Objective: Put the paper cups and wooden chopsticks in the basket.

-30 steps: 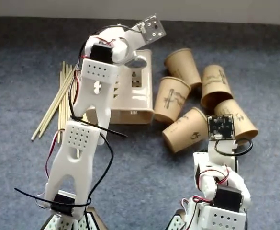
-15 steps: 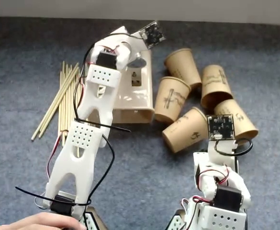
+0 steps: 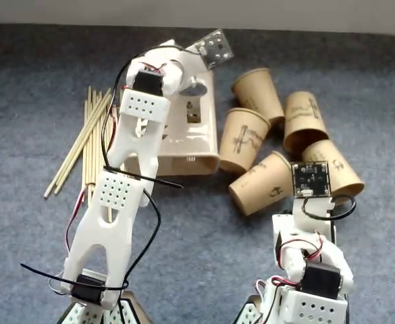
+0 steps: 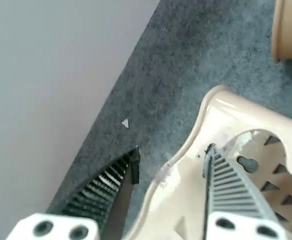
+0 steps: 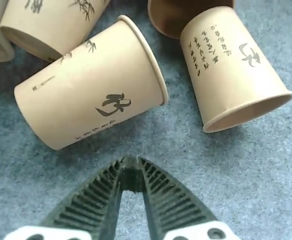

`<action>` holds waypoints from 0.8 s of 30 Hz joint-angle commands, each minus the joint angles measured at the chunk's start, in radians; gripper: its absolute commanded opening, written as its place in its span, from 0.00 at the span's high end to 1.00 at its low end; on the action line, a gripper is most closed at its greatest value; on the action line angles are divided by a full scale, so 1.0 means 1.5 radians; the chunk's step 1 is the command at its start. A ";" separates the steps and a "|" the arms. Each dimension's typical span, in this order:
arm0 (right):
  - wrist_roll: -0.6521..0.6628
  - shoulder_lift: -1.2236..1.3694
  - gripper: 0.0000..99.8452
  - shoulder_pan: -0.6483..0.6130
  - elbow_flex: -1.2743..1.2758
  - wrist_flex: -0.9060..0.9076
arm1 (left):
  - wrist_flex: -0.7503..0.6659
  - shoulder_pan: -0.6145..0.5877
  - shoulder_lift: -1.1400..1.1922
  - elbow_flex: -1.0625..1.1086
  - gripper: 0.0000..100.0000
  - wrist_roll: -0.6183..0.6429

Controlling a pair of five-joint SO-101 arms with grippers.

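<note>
On grey carpet (image 3: 21,81), left tool (image 4: 171,151) wide astride glossy basket (image 4: 225,107); right tool (image 5: 131,162) pinched closed.

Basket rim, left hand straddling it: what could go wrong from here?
The left hand is open with one finger on each side of the cream plastic basket rim; a grip on that thin edge may slip or tip the basket.
The brown paper cups lie on their sides close beside the basket; shifting it could set them rolling.
The right hand is shut, short of the nearest cup; advancing like that would likely push it away.
</note>
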 commanded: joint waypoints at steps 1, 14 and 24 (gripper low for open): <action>-0.001 -0.005 0.99 -0.004 -0.004 -0.001 | 0.105 0.008 -0.035 -0.028 0.77 -0.005; -0.001 -0.005 0.99 -0.002 -0.003 0.001 | -0.007 -0.013 0.023 -0.027 0.78 -0.007; -0.001 -0.005 0.99 -0.004 -0.003 0.001 | -0.221 -0.049 0.078 -0.025 0.80 -0.007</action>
